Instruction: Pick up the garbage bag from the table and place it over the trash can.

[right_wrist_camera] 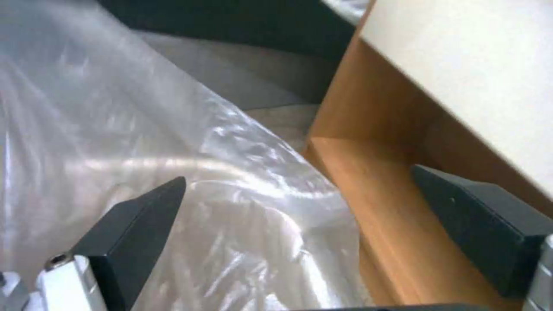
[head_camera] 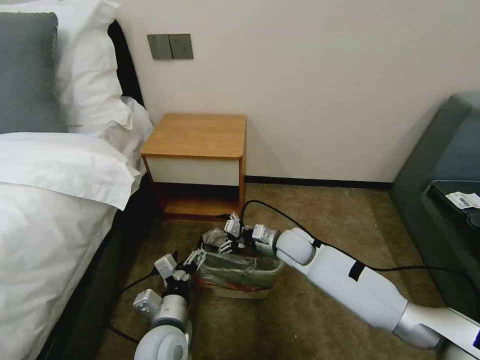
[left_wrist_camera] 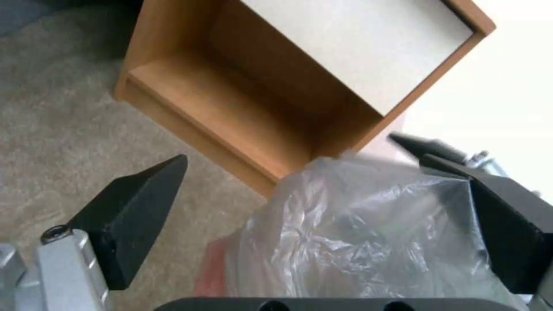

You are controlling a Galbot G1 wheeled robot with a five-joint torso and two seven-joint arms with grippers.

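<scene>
Draping: thin, crinkled, translucent grey plastic garbage bag lies over the small rectangular light-green trash can on the carpet, its red band low on the can's outer wall; it is off the table.
Bag spread: plastic covers most of the can's mouth; a bunched, dark fold stands up at the far corner, nearest the nightstand.
Key relation: the can's long axis runs left to right across the robot; both grippers sit toward the left end of it.
Left gripper: at the can's near-left corner, jaws wide apart; the left wrist view shows plastic between them, one pad close against the film, nothing clamped.
Right gripper: at the far-left rim by the bunched fold, jaws wide apart, bag film beside one pad, holding nothing.
Nearer arm: judged the right, for the unseated far corner.
Surroundings: small boxy wooden table just behind the can; bed with white linen to the left; dark grey sofa at right.
Obstruction: the table's open lower shelf leaves little room behind the can.
</scene>
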